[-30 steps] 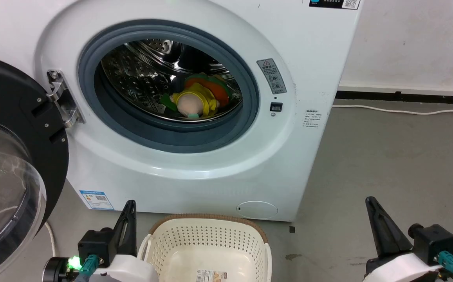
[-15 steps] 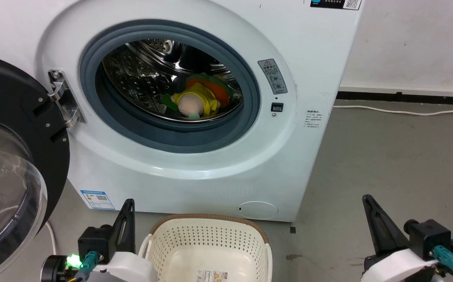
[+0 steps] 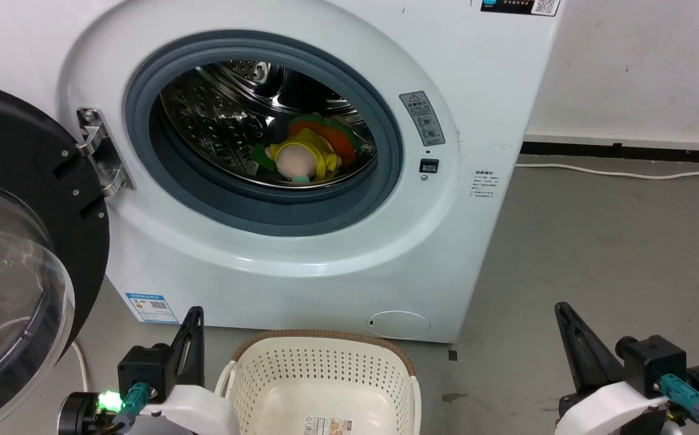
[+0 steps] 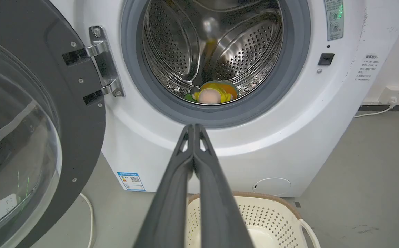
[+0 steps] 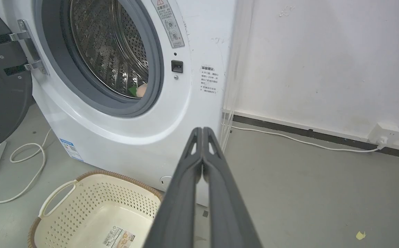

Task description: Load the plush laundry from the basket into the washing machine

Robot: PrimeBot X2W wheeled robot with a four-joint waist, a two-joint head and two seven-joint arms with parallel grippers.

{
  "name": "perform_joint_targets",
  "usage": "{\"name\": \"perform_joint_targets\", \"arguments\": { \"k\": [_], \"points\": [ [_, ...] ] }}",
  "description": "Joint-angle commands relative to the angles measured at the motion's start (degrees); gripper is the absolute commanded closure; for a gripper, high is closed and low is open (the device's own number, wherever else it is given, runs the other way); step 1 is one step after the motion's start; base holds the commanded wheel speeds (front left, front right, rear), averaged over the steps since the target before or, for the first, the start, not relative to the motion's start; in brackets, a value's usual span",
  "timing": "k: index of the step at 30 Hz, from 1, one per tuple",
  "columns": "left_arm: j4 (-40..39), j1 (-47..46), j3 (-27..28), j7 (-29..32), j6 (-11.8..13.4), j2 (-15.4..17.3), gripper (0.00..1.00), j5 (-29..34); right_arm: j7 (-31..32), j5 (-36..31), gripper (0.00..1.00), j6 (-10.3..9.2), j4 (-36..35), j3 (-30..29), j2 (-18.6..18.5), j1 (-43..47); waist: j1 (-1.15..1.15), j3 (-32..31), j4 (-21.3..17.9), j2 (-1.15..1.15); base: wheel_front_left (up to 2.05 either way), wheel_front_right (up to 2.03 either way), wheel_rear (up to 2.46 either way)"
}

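In the head view, the washing machine (image 3: pixel 301 266) stands with its door (image 3: pixel 29 157) wide open. The yellow toy (image 3: pixel 301 158) and the orange burger toy (image 3: pixel 332 138) lie together low in the shiny drum (image 3: pixel 216 115), just behind the grey ring (image 3: pixel 264 214). The basket (image 3: pixel 325 365) sits on the floor (image 3: pixel 597 254) in front of the machine, and I see no toys in it. The left gripper (image 3: pixel 194 315) and the right gripper (image 3: pixel 562 311) wait low, one on each side of the basket. Both are pinched tight and hold nothing. A grey sticker (image 3: pixel 421 118) with a warning triangle and a blue sticker (image 3: pixel 150 307) with a square code are on the machine, but the words are too small to read. In the left wrist view, the left gripper is squeezed together and points at the machine, and the toys peek over the ring. In the right wrist view, the right gripper is squeezed together too, and the basket bottom has a label (image 5: pixel 118 237) I cannot read. I think the loading is done. To finish well, the robot should look into the basket once more. It should also make sure no toy hangs over the ring if the door gets closed.
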Motion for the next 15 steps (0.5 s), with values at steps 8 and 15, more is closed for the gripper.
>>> {"name": "perform_joint_targets", "arguments": {
  "k": [8,15],
  "points": [
    [-0.7,-1.1,1.3,1.5,-0.8,-1.0,1.00,1.8,1.6,-0.9,1.00,-0.04,0.2,0.4,-0.1,-1.4,0.00,0.0,0.1,0.00,0.00,0.00,0.00],
    [-0.8,-1.1,1.5,1.8,-1.0,-1.1,1.00,2.1,1.9,-1.0,1.00,-0.04,0.2,0.4,-0.1,-1.5,0.00,-0.1,0.2,0.00,0.00,0.00,0.00]
  ]
}}
